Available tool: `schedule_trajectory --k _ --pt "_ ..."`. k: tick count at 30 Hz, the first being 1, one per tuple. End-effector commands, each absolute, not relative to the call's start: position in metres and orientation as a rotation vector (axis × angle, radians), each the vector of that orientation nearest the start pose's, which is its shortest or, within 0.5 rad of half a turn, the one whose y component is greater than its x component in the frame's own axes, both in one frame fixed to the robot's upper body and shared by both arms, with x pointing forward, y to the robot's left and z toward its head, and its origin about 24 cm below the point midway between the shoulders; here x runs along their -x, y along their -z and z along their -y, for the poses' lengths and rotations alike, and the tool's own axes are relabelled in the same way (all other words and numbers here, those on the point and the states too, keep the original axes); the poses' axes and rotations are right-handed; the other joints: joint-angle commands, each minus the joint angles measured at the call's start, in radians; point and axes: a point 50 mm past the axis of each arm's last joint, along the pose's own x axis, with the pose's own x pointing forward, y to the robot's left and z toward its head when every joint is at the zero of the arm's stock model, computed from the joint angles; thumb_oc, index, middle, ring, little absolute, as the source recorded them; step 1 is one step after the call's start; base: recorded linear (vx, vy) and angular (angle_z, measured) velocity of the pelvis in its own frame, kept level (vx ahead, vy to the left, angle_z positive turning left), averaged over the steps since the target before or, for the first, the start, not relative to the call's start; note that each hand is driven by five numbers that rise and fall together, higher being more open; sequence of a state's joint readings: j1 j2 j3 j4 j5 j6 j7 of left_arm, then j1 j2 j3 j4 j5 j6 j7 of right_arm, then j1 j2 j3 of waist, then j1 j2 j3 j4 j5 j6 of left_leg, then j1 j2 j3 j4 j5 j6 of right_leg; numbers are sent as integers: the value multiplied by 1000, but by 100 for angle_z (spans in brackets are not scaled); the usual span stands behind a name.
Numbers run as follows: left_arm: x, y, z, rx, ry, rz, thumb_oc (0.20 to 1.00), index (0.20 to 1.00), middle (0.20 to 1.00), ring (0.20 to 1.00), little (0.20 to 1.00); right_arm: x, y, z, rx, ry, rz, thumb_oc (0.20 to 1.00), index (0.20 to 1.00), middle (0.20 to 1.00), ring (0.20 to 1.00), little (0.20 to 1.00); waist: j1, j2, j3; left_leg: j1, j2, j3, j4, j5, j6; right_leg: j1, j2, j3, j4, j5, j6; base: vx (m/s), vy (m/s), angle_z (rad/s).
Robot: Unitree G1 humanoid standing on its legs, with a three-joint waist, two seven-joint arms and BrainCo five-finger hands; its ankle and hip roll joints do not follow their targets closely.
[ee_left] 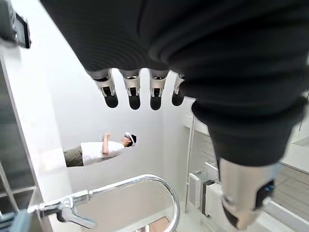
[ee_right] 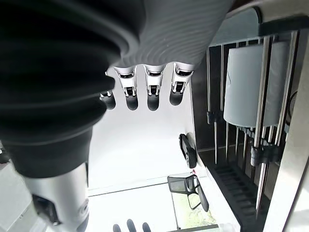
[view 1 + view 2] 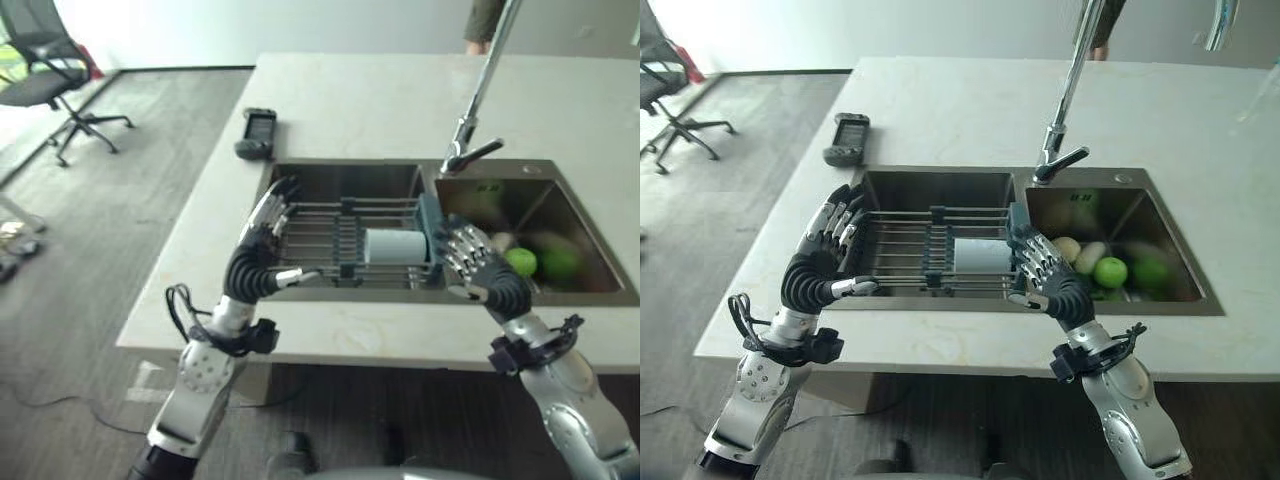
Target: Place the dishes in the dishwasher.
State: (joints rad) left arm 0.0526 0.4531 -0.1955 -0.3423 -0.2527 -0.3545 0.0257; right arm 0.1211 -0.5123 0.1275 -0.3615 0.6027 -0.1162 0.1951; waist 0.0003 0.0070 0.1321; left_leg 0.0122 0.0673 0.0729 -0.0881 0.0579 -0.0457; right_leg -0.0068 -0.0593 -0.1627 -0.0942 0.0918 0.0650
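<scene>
Looking down from the left eye view, a white cup (image 3: 394, 246) lies on its side on a wire rack (image 3: 340, 235) that spans the left basin of the sink (image 3: 340, 180). The left robot hand (image 3: 262, 245) hangs over the rack's left end, and the right robot hand (image 3: 470, 265) sits just right of the cup, near the divider; both have fingers spread and hold nothing. Green fruit (image 3: 520, 262) lies in the right basin, nearer than the faucet (image 3: 470, 150), and a dark device (image 3: 257, 132) rests on the worktop (image 3: 340, 95) left of the sink.

From the right eye view, the cup shows clear of both hands, and pale round items (image 3: 1080, 255) appear beside the fruit.

Through the left wrist view, straight fingers (image 1: 133, 94) and thumb hold nothing; a person (image 1: 99, 150) stands beyond the faucet.

Via the right wrist view, the cup's smooth wall lies across the rack bars, near the relaxed fingers (image 2: 152, 92).

The cup looks rigid, light, glossy and likely breakable, so it may roll or slip; wrapping fingers and thumb around its middle seems the safest hold.
</scene>
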Motion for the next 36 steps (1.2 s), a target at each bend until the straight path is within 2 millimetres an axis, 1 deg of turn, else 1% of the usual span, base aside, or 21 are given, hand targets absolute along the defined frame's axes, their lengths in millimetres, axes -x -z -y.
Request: schedule_trajectory --k 1,2,5,7,9,11,12,13,16,18,21,23,24,25,27,29,30,33,35,36 --pt "-231 -141 -167 -257 287 535 1000 1000 1000 1000 1000 -221 -150 174 -118 -438 465 1000 1000 1000 1000 1000 -9 -31 -37 18 8 -21 1 1 -9 54 -54 -8 7 11 62 89 111 -19" --pt "-233 -141 -167 -285 298 521 1000 1000 1000 1000 1000 -221 -151 175 -114 -433 467 1000 1000 1000 1000 1000 -12 -28 -43 19 8 -16 1 -1 -9 57 -60 -16 7 10 65 102 136 -25" --pt "-241 -149 -170 -452 315 521 1000 1000 1000 1000 1000 -222 -152 178 -86 -404 463 1000 1000 1000 1000 1000 -25 -15 -56 25 12 8 1 -7 -13 63 -85 -44 7 10 80 77 129 -4" --pt "-247 -160 -174 -536 292 548 1000 1000 1000 1000 1000 -224 -153 181 -87 -385 454 1000 1000 1000 1000 1000 -37 -7 -63 34 5 16 1 -17 -7 62 -96 -38 10 10 89 67 122 2" --pt "-253 -165 -179 -643 243 552 1000 1000 1000 1000 1000 -226 -153 178 -85 -395 451 1000 1000 1000 1000 1000 -47 0 -66 42 7 35 1 -23 -3 61 -104 -34 12 9 95 50 99 -7" --pt "-258 -170 -181 -693 224 556 1000 1000 1000 1000 1000 -227 -155 177 -74 -400 451 1000 1000 1000 1000 1000 -54 2 -67 46 7 46 1 -26 -1 62 -108 -29 11 9 97 25 47 -15" --pt "-261 -173 -181 -715 223 552 1000 1000 1000 1000 1000 -229 -156 176 -72 -401 452 1000 1000 1000 1000 1000 -57 3 -67 48 7 50 1 -28 0 62 -110 -27 11 9 98 23 47 -17" --pt "-265 -176 -179 -776 225 550 1000 1000 1000 1000 1000 -231 -157 174 -70 -404 452 1000 1000 1000 1000 1000 -64 6 -70 50 7 57 1 -30 1 63 -111 -23 11 9 100 29 53 -17" --pt "-279 -181 -175 -944 286 488 1000 1000 1000 1000 1000 -235 -160 173 -59 -420 450 1000 1000 1000 1000 1000 -86 18 -77 60 6 79 1 -34 3 63 -113 -9 13 8 106 48 54 -11" --pt "-284 -186 -176 -1006 313 468 1000 1000 1000 1000 1000 -236 -161 173 -54 -428 440 1000 1000 1000 1000 1000 -97 25 -81 66 7 91 1 -37 3 63 -112 -4 14 7 107 56 48 -21" --pt "-298 -198 -178 -1140 334 399 1000 1000 1000 1000 1000 -238 -160 173 -39 -462 414 1000 1000 1000 1000 1000 -132 45 -92 77 8 115 1 -42 5 63 -104 27 12 3 105 60 55 -22" --pt "-305 -198 -180 -1190 346 335 1000 1000 1000 1000 1000 -238 -160 174 -32 -474 406 1000 1000 1000 1000 1000 -145 50 -97 82 9 128 1 -43 5 64 -100 39 11 0 104 63 28 -42" --pt "-312 -198 -180 -1208 358 299 1000 1000 1000 1000 1000 -239 -160 173 -27 -488 398 1000 1000 1000 1000 1000 -161 55 -100 87 11 140 1 -44 5 63 -96 53 10 -1 104 92 26 -40" --pt "-320 -195 -180 -1217 366 238 1000 1000 1000 1000 1000 -239 -159 173 -28 -506 387 1000 1000 1000 1000 1000 -178 59 -106 94 14 156 1 -45 5 63 -90 70 9 -3 103 104 17 -30" --pt "-332 -185 -183 -1208 362 139 1000 1000 1000 1000 1000 -240 -157 172 -23 -528 375 1000 1000 1000 1000 1000 -199 61 -109 102 15 171 1 -46 6 63 -83 91 7 -4 101 83 1 -46" --pt "-346 -171 -193 -1199 321 52 1000 1000 1000 1000 1000 -242 -157 172 -21 -549 365 1000 1000 1000 1000 1000 -221 66 -111 110 18 190 1 -46 6 62 -75 111 7 -5 99 73 17 -44" --pt "-355 -157 -203 -1176 280 -31 1000 1000 1000 1000 1000 -243 -156 172 -14 -570 355 1000 1000 1000 1000 1000 -241 73 -114 116 18 208 1 -46 7 60 -70 127 7 -6 97 76 38 -30" --pt "-361 -144 -212 -1128 244 -103 1000 1000 1000 1000 1000 -244 -155 173 -7 -585 346 1000 1000 1000 1000 1000 -255 80 -117 121 17 222 1 -48 7 58 -68 137 7 -7 97 44 27 -18" --pt "-363 -129 -221 -1074 208 -158 1000 1000 1000 1000 1000 -244 -154 174 -2 -595 338 1000 1000 1000 1000 1000 -269 85 -118 125 15 236 1 -48 7 57 -66 148 7 -8 96 44 24 -5" --pt "-363 -125 -222 -1063 200 -170 1000 1000 1000 1000 1000 -244 -154 174 -1 -597 336 1000 1000 1000 1000 1000 -272 86 -119 126 15 238 1 -48 7 57 -66 151 7 -8 96 35 24 -4"
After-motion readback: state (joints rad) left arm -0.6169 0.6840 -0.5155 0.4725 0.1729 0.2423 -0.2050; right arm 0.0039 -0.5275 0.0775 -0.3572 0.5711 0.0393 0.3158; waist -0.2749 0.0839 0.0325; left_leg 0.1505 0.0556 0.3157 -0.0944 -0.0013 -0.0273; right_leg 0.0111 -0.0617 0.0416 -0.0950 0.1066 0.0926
